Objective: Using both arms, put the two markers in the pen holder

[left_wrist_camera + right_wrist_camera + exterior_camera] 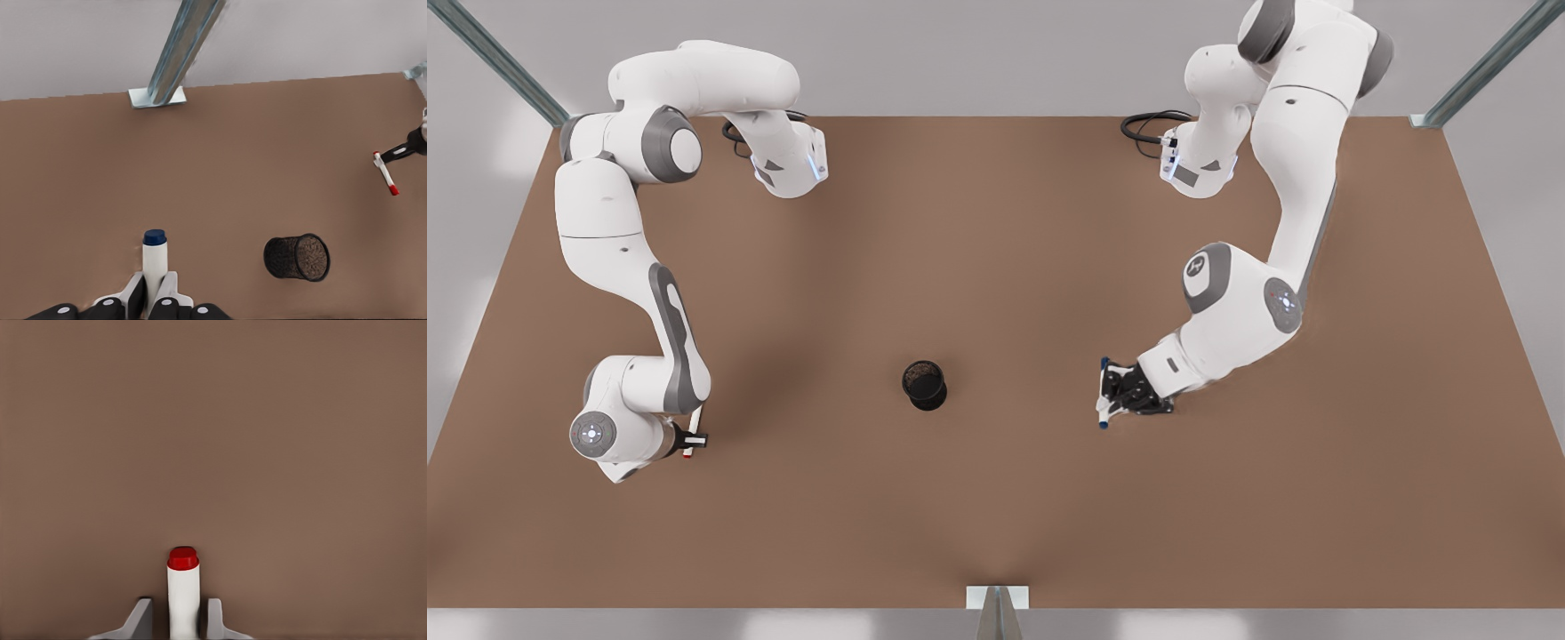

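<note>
Two white arms reach in over a plain brown table [996, 498] that runs nearly wall to wall, with pale grey walls behind it and slanted metal struts at the corners. One strut foot [997, 597] sits at the table's near edge, at six o'clock from the pen holder [924, 385].

That small black mesh cup stands upright near the middle of the board. At three o'clock from it, the left gripper [1112, 395] is clamped on the blue marker [1104, 394]; its fingers [135, 293] press the white barrel on both sides. At nine o'clock, well apart from the cup, the right gripper [694, 438] grips the red marker [691, 436], its red tip [183, 558] poking out over bare brown surface.
</note>
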Controlling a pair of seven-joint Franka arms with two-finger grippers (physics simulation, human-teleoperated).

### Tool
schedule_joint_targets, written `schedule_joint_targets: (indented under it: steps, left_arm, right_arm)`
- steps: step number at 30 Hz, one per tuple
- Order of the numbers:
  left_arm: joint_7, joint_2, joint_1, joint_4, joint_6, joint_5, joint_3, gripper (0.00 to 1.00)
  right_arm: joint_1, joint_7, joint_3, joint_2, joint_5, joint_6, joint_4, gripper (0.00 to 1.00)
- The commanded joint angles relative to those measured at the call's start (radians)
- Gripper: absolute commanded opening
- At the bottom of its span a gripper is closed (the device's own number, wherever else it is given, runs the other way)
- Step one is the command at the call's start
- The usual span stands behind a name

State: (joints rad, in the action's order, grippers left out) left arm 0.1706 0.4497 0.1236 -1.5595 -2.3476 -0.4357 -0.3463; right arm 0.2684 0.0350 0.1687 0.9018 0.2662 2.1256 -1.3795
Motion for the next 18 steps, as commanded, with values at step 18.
schedule_joint_targets:
  steps: [18]
  left_arm:
    - [0.653,0.419,0.482,0.289,-0.917,-0.265,-0.048,0.21]
  right_arm:
    - [0.000,-0.006,0.000,0.000,-0.001,0.002,0.000,0.34]
